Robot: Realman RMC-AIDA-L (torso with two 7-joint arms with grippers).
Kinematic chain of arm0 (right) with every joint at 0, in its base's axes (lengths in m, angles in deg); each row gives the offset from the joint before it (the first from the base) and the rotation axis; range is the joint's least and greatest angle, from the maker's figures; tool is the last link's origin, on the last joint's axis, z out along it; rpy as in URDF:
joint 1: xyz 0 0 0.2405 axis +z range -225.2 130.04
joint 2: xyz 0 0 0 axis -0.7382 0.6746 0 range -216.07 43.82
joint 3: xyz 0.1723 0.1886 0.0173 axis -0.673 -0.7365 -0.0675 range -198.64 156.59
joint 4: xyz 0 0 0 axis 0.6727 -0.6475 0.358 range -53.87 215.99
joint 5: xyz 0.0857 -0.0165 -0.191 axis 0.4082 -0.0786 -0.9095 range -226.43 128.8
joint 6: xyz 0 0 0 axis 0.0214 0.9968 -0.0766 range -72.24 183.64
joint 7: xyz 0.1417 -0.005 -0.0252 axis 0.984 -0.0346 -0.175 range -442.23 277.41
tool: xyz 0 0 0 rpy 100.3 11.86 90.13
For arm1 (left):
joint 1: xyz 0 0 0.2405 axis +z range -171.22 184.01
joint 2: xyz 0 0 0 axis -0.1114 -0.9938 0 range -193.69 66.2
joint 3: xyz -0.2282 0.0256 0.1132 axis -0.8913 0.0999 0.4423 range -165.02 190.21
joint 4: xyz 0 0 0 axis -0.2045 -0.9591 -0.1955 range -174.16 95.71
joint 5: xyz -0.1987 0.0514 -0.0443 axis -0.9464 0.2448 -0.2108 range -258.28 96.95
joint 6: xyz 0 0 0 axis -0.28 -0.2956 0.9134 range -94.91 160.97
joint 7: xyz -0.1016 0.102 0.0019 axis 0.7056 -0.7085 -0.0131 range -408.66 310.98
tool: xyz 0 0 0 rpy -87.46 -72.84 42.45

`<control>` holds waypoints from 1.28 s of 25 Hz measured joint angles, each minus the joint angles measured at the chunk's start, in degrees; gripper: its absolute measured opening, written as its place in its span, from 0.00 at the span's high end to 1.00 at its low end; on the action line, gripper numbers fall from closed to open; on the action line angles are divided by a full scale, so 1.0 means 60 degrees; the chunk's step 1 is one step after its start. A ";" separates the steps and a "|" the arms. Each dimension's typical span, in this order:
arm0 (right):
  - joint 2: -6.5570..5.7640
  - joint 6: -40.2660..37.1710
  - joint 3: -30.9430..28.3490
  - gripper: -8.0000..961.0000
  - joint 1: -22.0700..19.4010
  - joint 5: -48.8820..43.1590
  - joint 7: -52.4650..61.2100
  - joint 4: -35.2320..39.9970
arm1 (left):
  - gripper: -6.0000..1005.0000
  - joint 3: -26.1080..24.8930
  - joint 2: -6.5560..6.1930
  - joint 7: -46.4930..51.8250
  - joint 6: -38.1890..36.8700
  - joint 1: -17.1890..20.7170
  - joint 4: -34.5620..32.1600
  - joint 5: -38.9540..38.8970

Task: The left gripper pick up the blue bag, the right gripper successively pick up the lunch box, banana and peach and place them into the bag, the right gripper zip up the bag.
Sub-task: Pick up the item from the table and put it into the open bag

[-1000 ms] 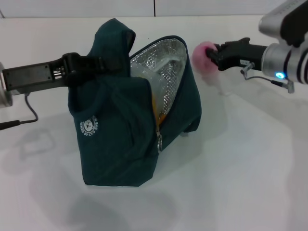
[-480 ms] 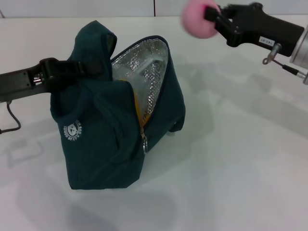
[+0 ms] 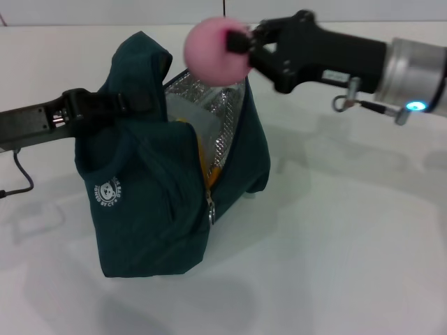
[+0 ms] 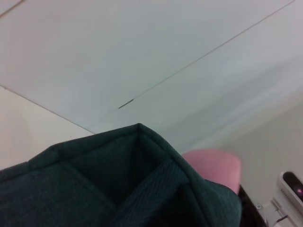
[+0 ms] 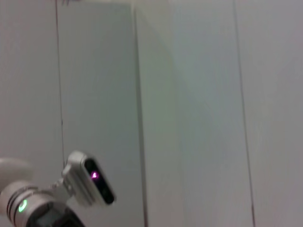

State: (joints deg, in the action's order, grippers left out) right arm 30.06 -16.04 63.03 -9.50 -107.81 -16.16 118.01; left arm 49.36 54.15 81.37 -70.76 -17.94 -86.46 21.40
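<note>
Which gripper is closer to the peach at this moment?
Right. The right gripper holds the peach above the open blue bag; the left gripper grips the bag's handle, lower and to the left.

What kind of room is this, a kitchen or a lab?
Probably a lab or test bench: a bare white table, plain pale wall panels, and only a blue bag and a peach as props.

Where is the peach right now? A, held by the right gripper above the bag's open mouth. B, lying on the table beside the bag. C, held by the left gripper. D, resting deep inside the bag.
A: the right gripper grips the peach over the blue bag.
</note>
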 joint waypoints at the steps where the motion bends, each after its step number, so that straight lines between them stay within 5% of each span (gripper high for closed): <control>1: -0.0001 0.0157 0.0197 0.96 0.0098 0.0037 0.0002 -0.0049 | 0.96 -0.0001 0.0011 -0.0010 0.0004 0.0005 0.0001 0.0004; 8: 0.0000 0.1288 0.1608 0.90 0.0472 0.0364 0.0029 -0.0071 | 0.96 -0.0006 0.0036 -0.0034 0.0014 0.0047 0.0016 0.0037; 22: -0.0001 0.1026 0.2004 0.78 0.0351 0.0387 0.0101 0.0019 | 0.96 -0.0068 0.0017 -0.0190 0.0040 0.0249 0.0028 0.0041; 32: -0.0015 0.1001 0.1931 0.47 0.0241 0.0584 0.0118 0.0023 | 0.96 -0.0064 -0.0012 -0.0206 0.0044 0.0325 0.0124 0.0040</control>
State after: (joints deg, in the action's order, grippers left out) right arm 29.98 -10.04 74.61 -8.05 -104.30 -15.46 118.15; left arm 48.98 54.08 80.13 -70.50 -15.99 -85.72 21.63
